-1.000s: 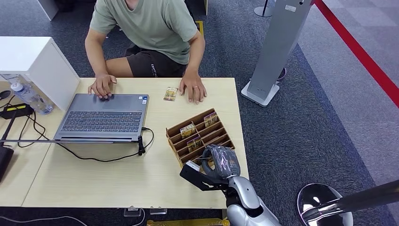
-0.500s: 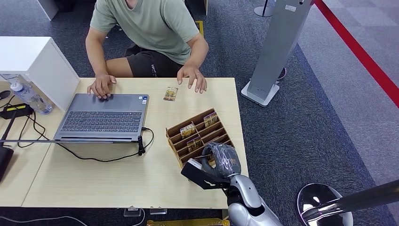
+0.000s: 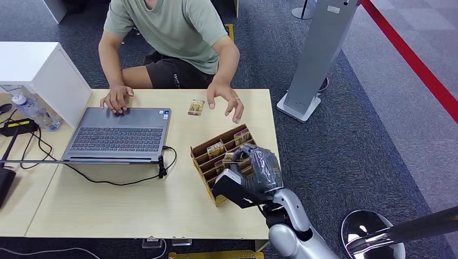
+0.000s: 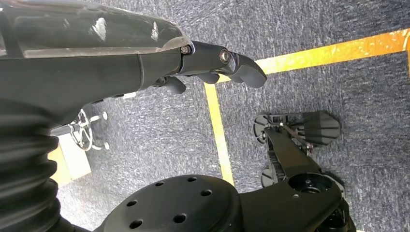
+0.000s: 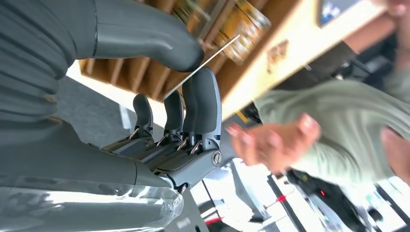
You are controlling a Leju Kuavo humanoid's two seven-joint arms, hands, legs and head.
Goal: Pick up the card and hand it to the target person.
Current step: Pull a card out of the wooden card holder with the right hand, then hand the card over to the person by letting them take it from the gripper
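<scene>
Grey carpet with yellow floor lines lies under me, and my left hand (image 4: 212, 63) hangs above it at my side, its fingers wide open with nothing between them.

Nearer the front edge of the pale wooden counter (image 3: 135, 205), my right hand (image 3: 258, 171) is raised over the wooden card rack (image 3: 208, 156). From the wrist camera I see a thin card (image 5: 203, 65) edge-on, pinched between my thumb and the fingers (image 5: 205, 101); it looks clear of the rack's slots, so I judge the pick-up done. Other cards stand in the rack behind it.

Beyond the rack, one more card (image 3: 196, 107) lies flat on the counter beside a laptop (image 3: 119, 132). Farther still, the person (image 3: 173, 32) sits across from me, with one hand (image 3: 224, 100) lifted off the counter and reaching my way, fingers spread.

What I judge is left: carry the card across the rack to that waiting hand and let go once it is taken.
</scene>
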